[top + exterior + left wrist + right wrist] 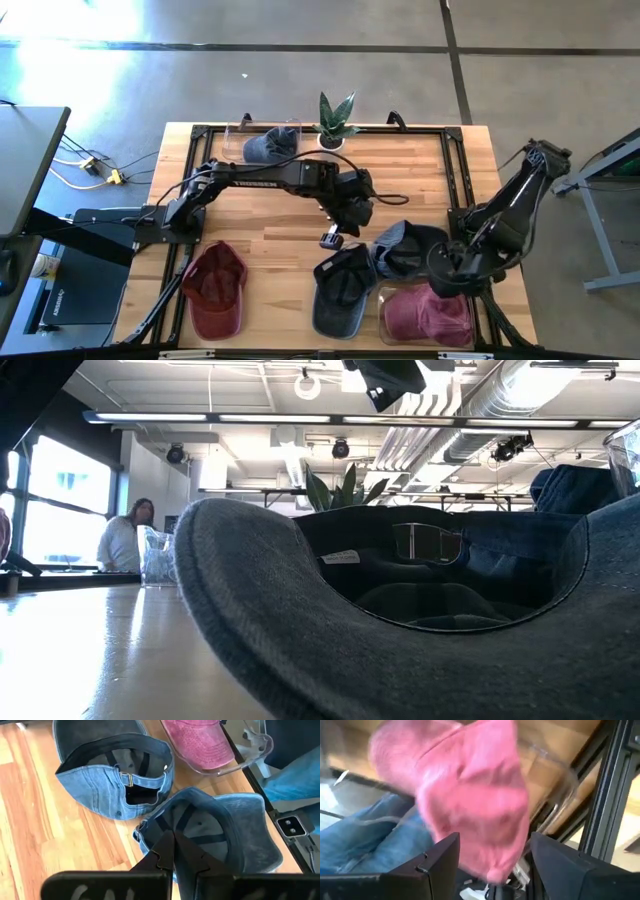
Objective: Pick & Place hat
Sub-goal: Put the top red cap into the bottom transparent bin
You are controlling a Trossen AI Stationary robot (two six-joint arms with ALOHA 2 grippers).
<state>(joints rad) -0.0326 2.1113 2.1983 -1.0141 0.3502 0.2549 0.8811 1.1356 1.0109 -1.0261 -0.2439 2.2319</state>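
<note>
Low view: upturned blue cap point(420, 610) fills the frame, brim cut off at bottom and right edges. Right wrist view: pink cap point(470, 795) just ahead of the right gripper point(492, 865), blurred, fabric detail unreadable.

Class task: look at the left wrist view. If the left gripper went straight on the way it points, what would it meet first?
Most likely the dark blue cap, lying upside down just past the shut left gripper; depth is unclear.
</note>
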